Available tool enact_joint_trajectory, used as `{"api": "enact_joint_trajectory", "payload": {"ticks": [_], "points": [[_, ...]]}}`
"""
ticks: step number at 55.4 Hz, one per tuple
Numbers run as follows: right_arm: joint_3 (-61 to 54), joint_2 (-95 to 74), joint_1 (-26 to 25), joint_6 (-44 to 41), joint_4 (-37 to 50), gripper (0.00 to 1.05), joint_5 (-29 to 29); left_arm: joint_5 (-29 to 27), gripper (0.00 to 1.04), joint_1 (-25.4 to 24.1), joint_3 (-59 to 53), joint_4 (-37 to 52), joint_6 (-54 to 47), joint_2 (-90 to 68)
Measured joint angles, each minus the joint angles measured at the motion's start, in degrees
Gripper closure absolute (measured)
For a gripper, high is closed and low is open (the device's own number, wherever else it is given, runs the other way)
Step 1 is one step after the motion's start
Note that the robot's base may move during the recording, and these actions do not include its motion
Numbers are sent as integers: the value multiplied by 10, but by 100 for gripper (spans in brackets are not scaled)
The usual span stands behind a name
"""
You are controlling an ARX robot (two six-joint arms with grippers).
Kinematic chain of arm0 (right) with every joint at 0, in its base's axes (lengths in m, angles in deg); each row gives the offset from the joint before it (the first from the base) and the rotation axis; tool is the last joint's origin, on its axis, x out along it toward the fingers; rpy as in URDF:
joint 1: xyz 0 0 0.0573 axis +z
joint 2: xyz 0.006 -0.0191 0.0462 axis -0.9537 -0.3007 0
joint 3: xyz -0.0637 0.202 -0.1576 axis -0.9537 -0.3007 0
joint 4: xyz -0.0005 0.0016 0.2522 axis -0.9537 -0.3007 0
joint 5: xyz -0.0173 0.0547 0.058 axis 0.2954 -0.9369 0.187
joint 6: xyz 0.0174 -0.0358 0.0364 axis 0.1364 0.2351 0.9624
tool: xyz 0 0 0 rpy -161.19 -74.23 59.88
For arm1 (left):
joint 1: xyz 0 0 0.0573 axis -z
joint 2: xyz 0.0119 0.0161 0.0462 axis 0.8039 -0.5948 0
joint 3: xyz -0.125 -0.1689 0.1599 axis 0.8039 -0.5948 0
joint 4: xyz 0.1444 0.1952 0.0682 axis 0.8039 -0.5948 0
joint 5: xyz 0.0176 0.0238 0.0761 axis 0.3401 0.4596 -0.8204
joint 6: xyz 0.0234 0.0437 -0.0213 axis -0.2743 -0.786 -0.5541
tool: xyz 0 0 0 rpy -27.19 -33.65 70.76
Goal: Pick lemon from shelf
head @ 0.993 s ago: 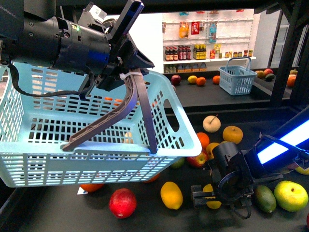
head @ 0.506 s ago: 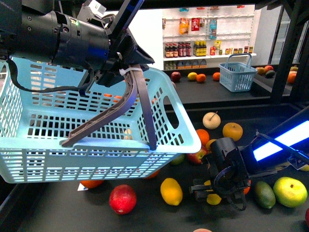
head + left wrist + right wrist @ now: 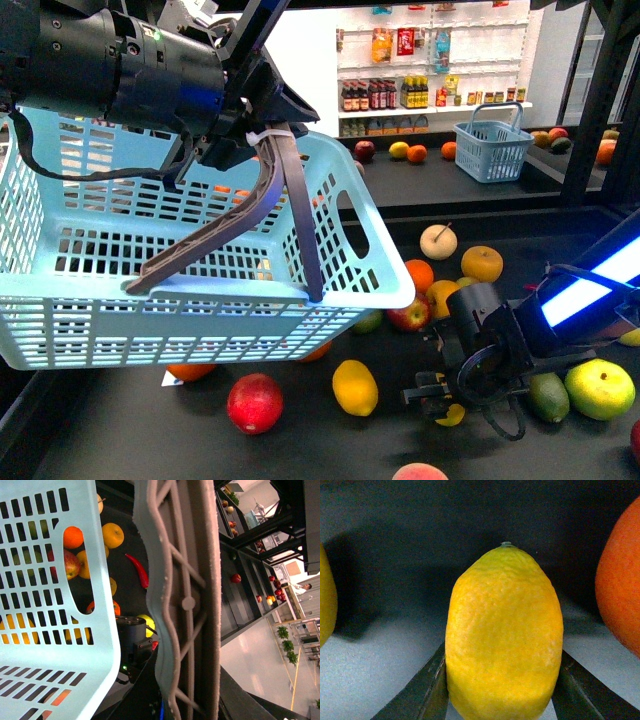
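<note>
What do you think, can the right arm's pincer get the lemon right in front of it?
Probably yes. The lemon sits between the right pincer's two fingers, one on each side, with nothing in between. The orange fruit beside it lies apart. Whether the fingers already squeeze the lemon, I cannot tell.

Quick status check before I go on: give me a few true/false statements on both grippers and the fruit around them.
1. The right gripper has the lemon between its fingers. True.
2. The left gripper holds nothing. False: it is clamped on the grey handle of the light blue basket.
3. A red apple and a second lemon lie side by side, apart, on the shelf. True.
4. The basket stands flat on the shelf. False: it hangs tilted above it, with fruit showing underneath.
</note>
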Motion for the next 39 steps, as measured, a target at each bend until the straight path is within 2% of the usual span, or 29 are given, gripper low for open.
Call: {"api": "enact_joint_trajectory", "payload": {"ticks": [8, 19, 28, 39], "points": [[-89, 63, -15, -17, 73, 58, -2, 0, 92, 0, 0, 0, 0, 0], [-229, 231, -43, -23, 175, 58, -60, 0, 92, 0, 0, 0, 0, 0], [-302, 375, -56, -20, 191, 58, -117, 0, 92, 0, 0, 0, 0, 0], [-358, 488, -46, 5, 184, 58, -170, 0, 92, 0, 0, 0, 0, 0]]}}
